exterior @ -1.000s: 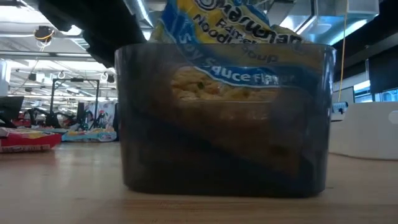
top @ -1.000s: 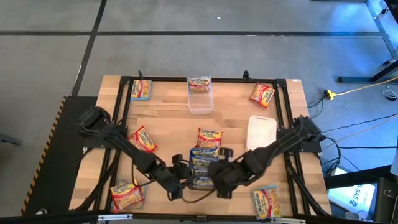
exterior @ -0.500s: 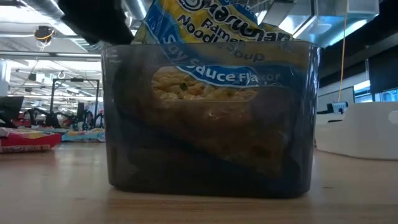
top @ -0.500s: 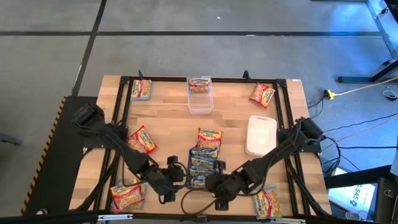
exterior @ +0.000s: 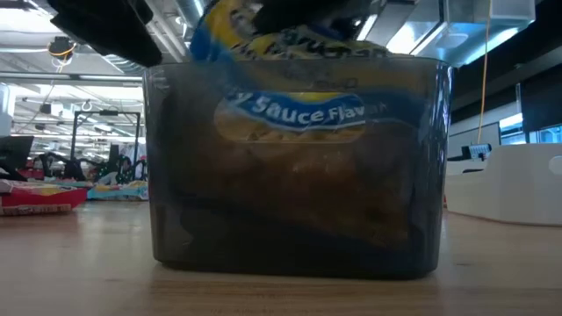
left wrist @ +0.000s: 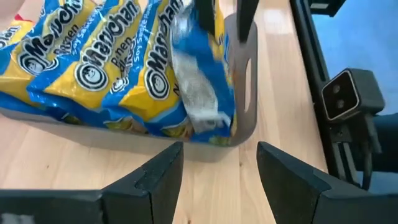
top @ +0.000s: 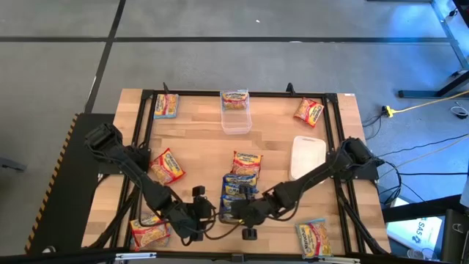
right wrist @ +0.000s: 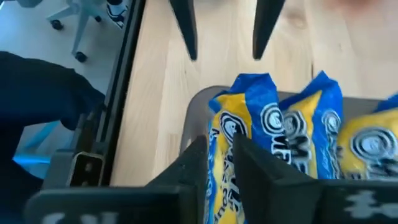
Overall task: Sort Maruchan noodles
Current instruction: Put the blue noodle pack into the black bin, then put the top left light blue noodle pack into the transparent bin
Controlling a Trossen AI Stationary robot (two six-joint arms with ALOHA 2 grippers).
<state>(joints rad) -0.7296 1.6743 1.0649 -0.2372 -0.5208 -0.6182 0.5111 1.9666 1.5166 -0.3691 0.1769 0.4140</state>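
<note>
A dark grey tray point(left wrist: 246, 118) near the table's front middle holds blue-banded Maruchan noodle packets point(left wrist: 93, 68) standing on edge side by side. My right gripper point(right wrist: 219, 142) reaches down into the tray's near end and is shut on the end packet point(left wrist: 198, 87). My left gripper point(left wrist: 217, 177) stands open just off that end of the tray point(exterior: 299, 219), touching nothing. Other packets lie flat on the table: red ones point(top: 167, 165) point(top: 308, 111) and yellow ones point(top: 150, 229) point(top: 314, 238). My right gripper pinches the end packet's upper edge point(right wrist: 225, 127) between its two fingers point(right wrist: 198, 163). They slant down from the table's right side. The packet stands on edge inside the tray, against the tray's end wall and the neighbouring packet, its top sticking up above the rim point(exterior: 290, 66).
A clear tub point(top: 236, 116) with one packet in it stands at the far middle. A white tray point(top: 308, 156) sits at the right. One packet point(top: 166, 105) lies at the far left, another point(top: 247, 163) just beyond the dark tray. Black frame rails edge the table.
My right gripper has come down and toward the table's left, over the tray's near end. The blue packet, which stuck up higher above the rim, now sits lower in the tray. My left gripper has drawn back a little toward the table's left.
</note>
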